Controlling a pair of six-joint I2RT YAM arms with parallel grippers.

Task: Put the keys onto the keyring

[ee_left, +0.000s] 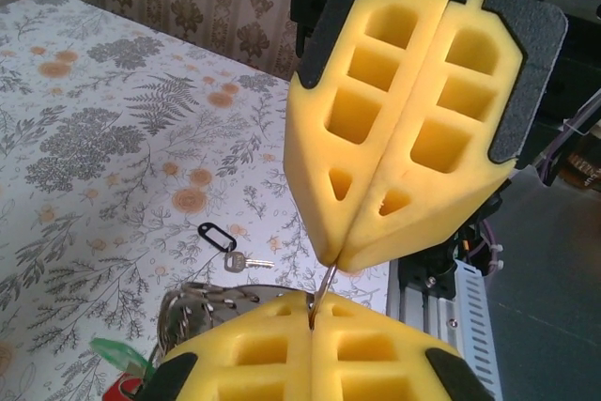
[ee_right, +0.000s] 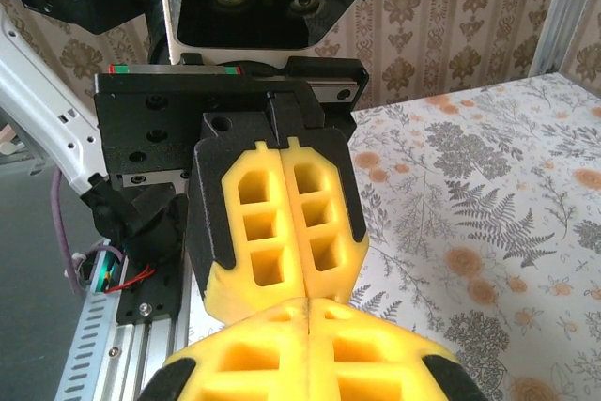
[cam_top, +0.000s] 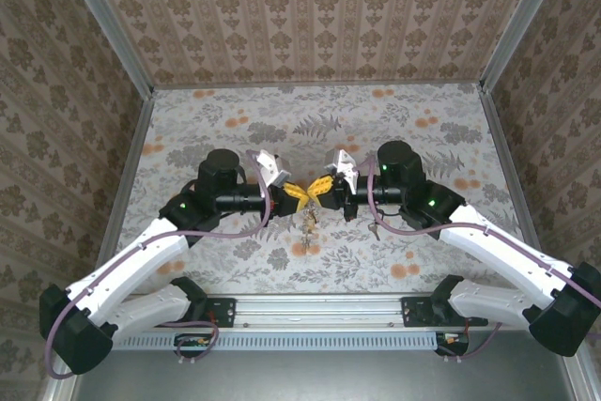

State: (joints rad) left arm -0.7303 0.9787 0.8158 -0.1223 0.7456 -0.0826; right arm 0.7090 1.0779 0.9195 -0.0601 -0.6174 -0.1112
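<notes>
Closest to the top camera, the left arm and right arm rise from an aluminium rail and reach inward until their tips meet over the middle of the table, which is covered in a floral fern print.

From the left wrist, the left gripper has its yellow foam fingers pressed flat together, with no gap at the seam. The right gripper faces it tip to tip from the opposite side, its fingers closed just as tightly.

A thin metal strip runs from the seam of the left fingers into the tip of the right fingers, so both grippers are clamped on it. I cannot tell whether it is a key shank or part of the ring.

The keyring curves away just beside the left fingers, held off the table. A green tag and a red charm hang from it. From above, the bunch dangles below the joined fingertips.

One silver key lies flat on the cloth, well apart from the ring and joined to a black tag.
</notes>
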